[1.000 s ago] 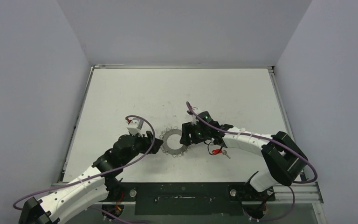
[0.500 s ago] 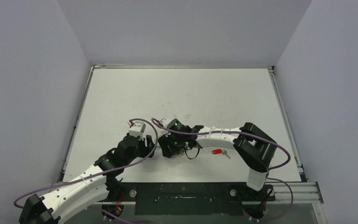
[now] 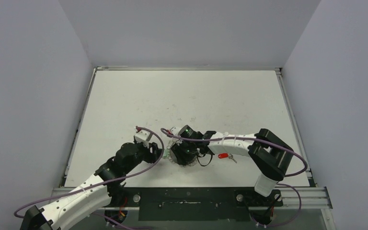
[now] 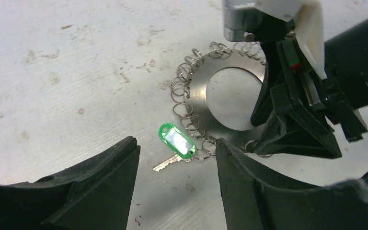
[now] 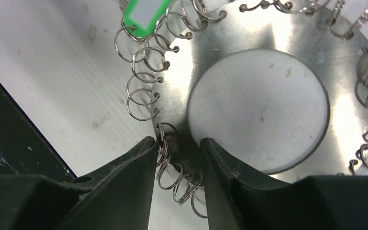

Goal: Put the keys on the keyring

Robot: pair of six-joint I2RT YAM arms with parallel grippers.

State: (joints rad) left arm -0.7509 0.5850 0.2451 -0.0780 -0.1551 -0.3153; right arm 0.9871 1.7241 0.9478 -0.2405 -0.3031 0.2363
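Observation:
The keyring [image 4: 199, 98], a flat silver ring fringed with wire loops, lies on the table. It also shows in the right wrist view [image 5: 182, 96] and, mostly hidden, under the right gripper in the top view [image 3: 178, 163]. The green-tag key [image 4: 176, 140] lies at its near left edge, its small ring touching the loops; I cannot tell whether they are linked. My left gripper [image 4: 177, 146] is open and hovers around this key. My right gripper [image 5: 178, 141] straddles the ring's band, one finger in the hole, one outside, still closing on it. The red-tag key [image 3: 224, 155] lies to the right.
The right arm's purple cable [image 3: 172, 136] loops over the ring area. The two gripper heads [image 3: 170, 152] stand close together. Grey walls enclose the white table [image 3: 187, 96] on three sides.
My right gripper has swung left from beside the keyring and come down on its band. My left gripper has drawn slightly back toward the near edge. The red-tag key has stayed put.

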